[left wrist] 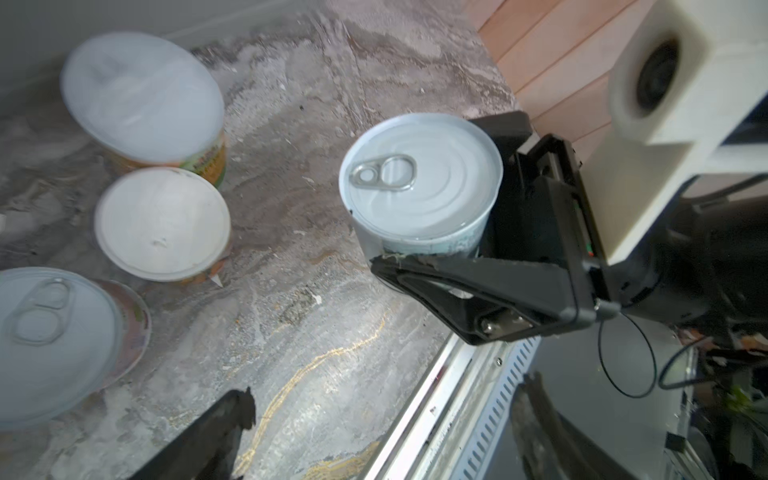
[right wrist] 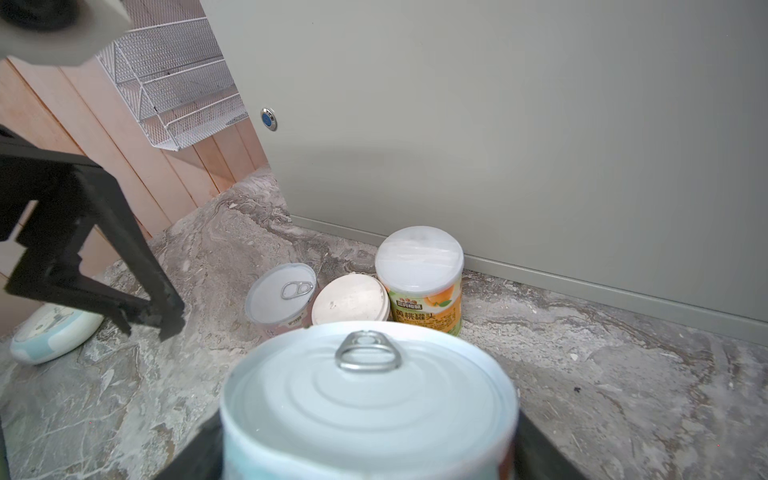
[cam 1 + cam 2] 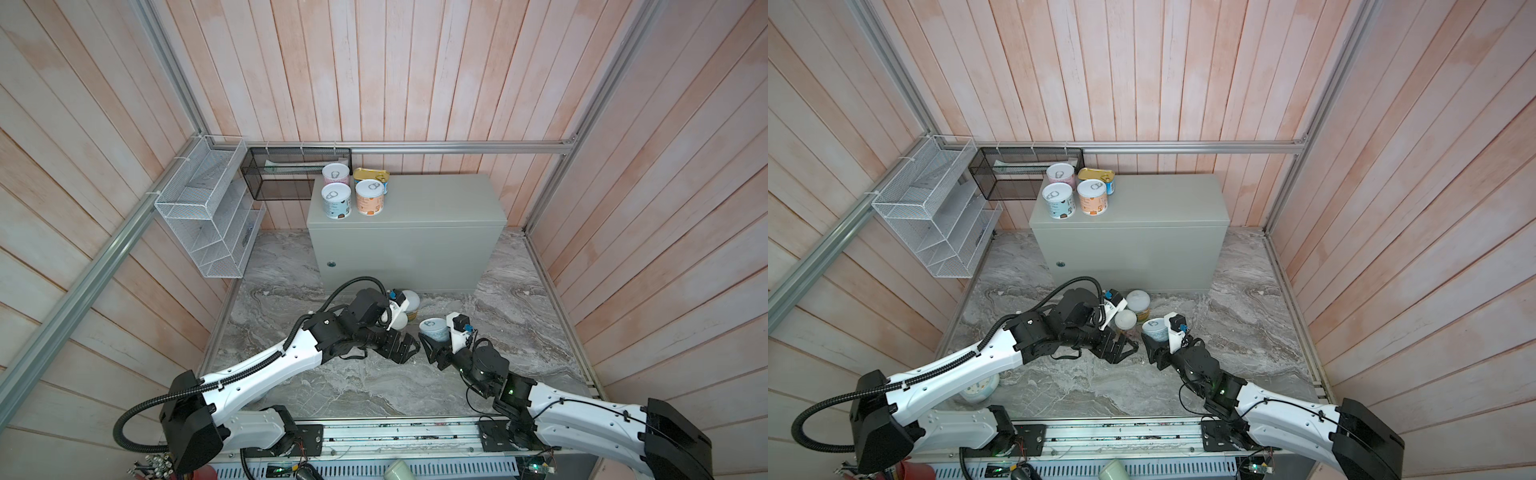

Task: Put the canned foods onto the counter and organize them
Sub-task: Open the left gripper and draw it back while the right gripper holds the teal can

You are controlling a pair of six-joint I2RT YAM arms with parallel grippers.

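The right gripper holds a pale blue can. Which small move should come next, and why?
Probably raise the pale blue can straight up. The right gripper is shut on it above the marble floor, the counter top stands higher, and bare room shows beside the four cans there.

Soft, even white light falls from above in both top views, where the pink wooden wall planks (image 3: 124, 124) bow toward the edges. The pale grey-green metal cabinet (image 3: 407, 249) beyond the right pincer (image 1: 426, 191) throws a faint shadow on the grey marbled floor (image 3: 374, 395). In the right wrist view the pale blue silver-lidded can (image 2: 365, 399) in that pincer is blurred by closeness; the white-lidded orange-green can (image 2: 419, 282) past it is sharp.
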